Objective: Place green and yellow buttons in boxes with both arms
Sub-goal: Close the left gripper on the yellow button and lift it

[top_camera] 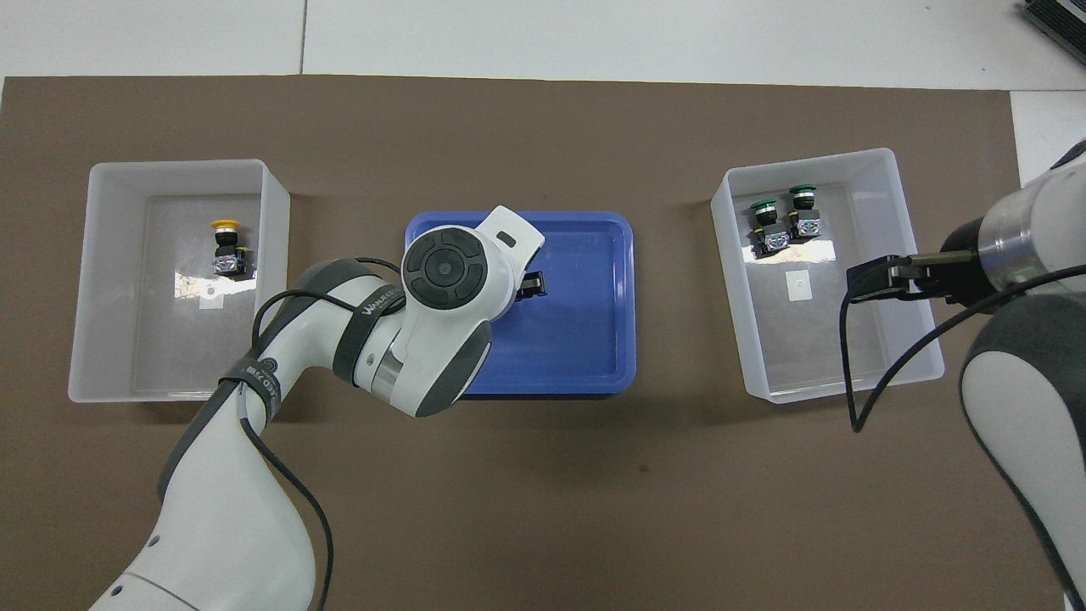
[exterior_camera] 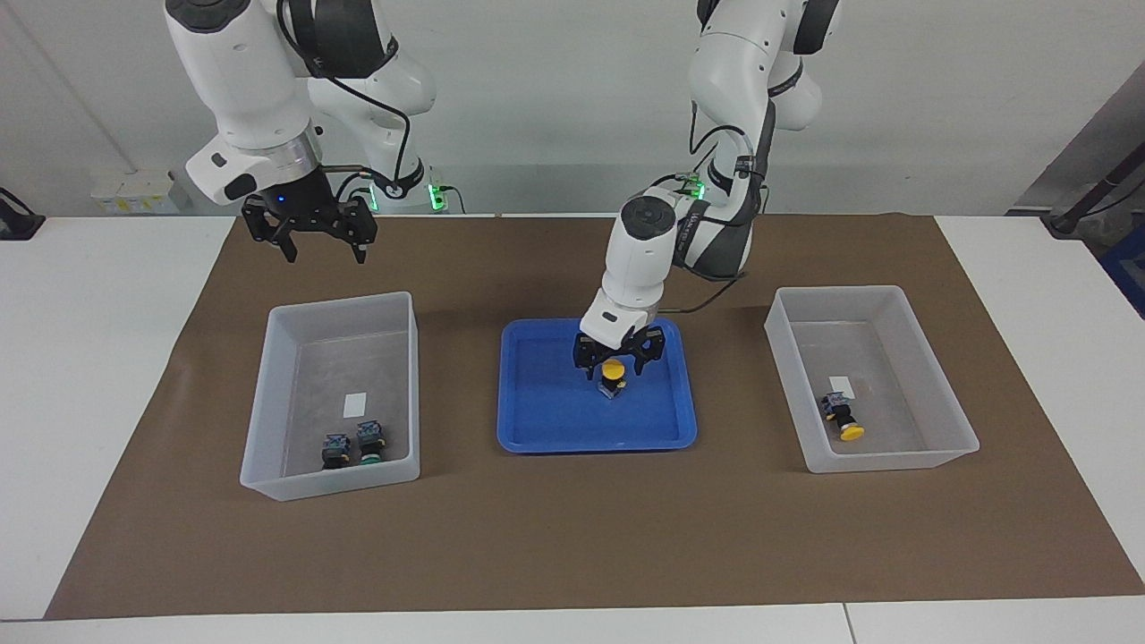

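Note:
A yellow button [exterior_camera: 613, 371] stands upright in the blue tray [exterior_camera: 546, 420]. My left gripper [exterior_camera: 614, 365] is down over it, open, one finger on each side of the yellow cap. In the overhead view the left wrist hides this button. The box [exterior_camera: 894, 458] at the left arm's end holds a second yellow button [exterior_camera: 843, 420] lying on its side. Two green buttons [exterior_camera: 335, 452] [exterior_camera: 369, 443] lie side by side in the box [exterior_camera: 331, 483] at the right arm's end. My right gripper [exterior_camera: 304, 246] waits open in the air over that box.
A brown mat [exterior_camera: 572, 537] covers the middle of the white table. From overhead the blue tray [top_camera: 585, 339] lies between the box [top_camera: 110, 280] with the yellow button [top_camera: 225, 242] and the box [top_camera: 734, 280] with the green buttons [top_camera: 765, 212].

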You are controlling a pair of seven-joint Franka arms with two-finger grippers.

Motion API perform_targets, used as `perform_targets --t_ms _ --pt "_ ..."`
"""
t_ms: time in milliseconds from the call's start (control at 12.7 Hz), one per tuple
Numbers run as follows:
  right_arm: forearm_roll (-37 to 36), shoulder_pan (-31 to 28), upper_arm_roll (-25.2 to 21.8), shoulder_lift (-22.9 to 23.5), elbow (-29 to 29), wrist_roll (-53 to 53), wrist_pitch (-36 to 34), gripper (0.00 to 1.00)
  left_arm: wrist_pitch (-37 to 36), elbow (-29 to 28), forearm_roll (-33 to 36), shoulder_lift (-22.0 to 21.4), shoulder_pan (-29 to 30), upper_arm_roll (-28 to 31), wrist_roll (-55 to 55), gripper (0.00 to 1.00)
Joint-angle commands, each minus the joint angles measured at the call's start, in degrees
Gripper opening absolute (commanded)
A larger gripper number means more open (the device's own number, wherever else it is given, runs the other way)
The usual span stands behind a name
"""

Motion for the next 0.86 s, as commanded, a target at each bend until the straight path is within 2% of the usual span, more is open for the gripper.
perform_targets --t_ms 0,236,628,785 --pt "1.62 0.07 -0.54 -0.68 -0.89 -0.79 0.29 1.0 1.84 -0.71 -0.05 0.19 -1.16 0.98 -1.36 0.76" --pt "1.62 0.07 -0.54 -0.68 -0.89 -0.79 0.29 1.0 1.84 -0.71 -0.05 0.28 -1.16 0.98 -1.36 0.63" --pt "1.62 0.07 -0.54 -0.68 -0.89 -0.79 0.29 1.0 1.67 -0.8 -0.05 0.28 -1.07 0.98 -1.28 0.48" --pt "1.62 0.07 -0.54 -0.68 -0.88 -0.79 0.29 1.0 1.58 -0.8 -0.05 0.19 -1.07 0.98 -1.28 0.38"
